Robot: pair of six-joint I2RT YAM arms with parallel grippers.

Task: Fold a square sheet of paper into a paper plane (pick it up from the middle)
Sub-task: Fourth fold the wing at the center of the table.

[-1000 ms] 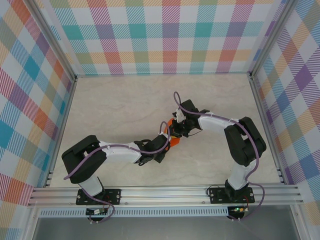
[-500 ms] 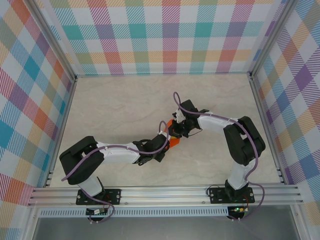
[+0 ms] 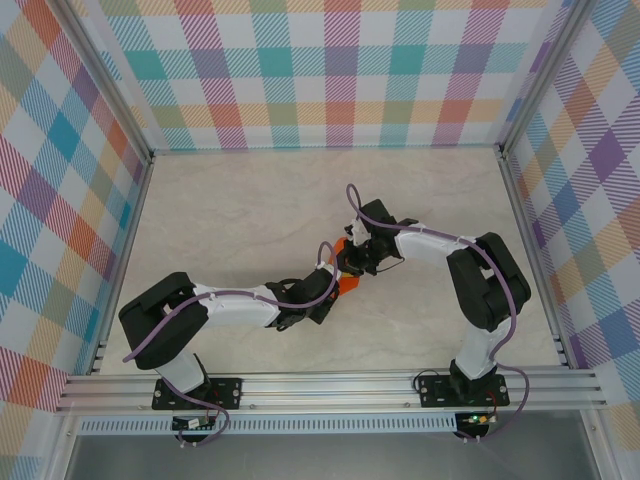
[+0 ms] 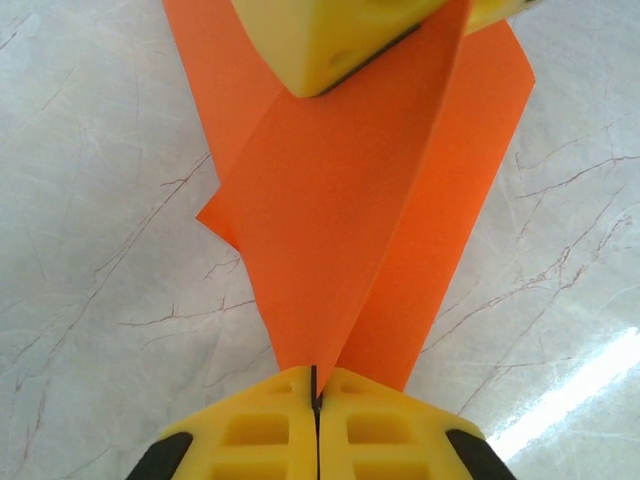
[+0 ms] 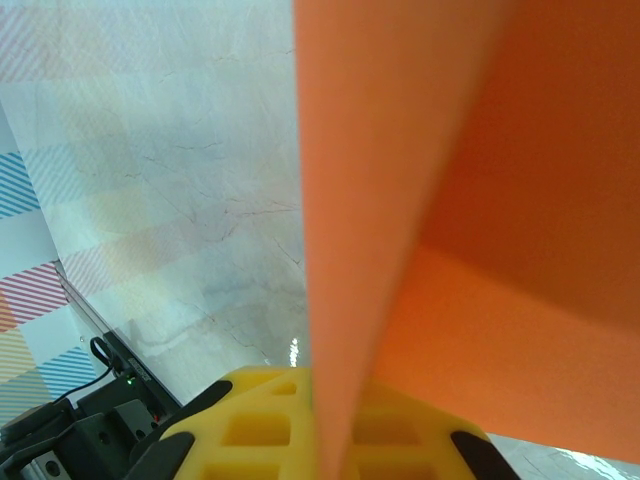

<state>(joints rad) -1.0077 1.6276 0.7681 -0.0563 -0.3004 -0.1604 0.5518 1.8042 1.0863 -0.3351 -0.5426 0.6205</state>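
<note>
Bright orange paper (image 4: 340,230), creased lengthwise into layered flaps, tapering to a point | held at the middle of the table (image 3: 230,220) | left fingers (image 4: 250,430) clenched on its narrow tip | right fingers (image 5: 250,425) clamped on the opposite end

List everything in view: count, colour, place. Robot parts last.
paper: 1, orange, folded, mid-table, held between both grippers
table: 1, pale marble, under the arms
walls: 3, multicolour plaid, left, back, right
frame: 1, silver, near edge and corners
arms: 2, black and white with purple cables, reaching to the centre
left gripper: 1, yellow fingers, shut on paper
right gripper: 1, yellow fingers, shut on paper
</note>
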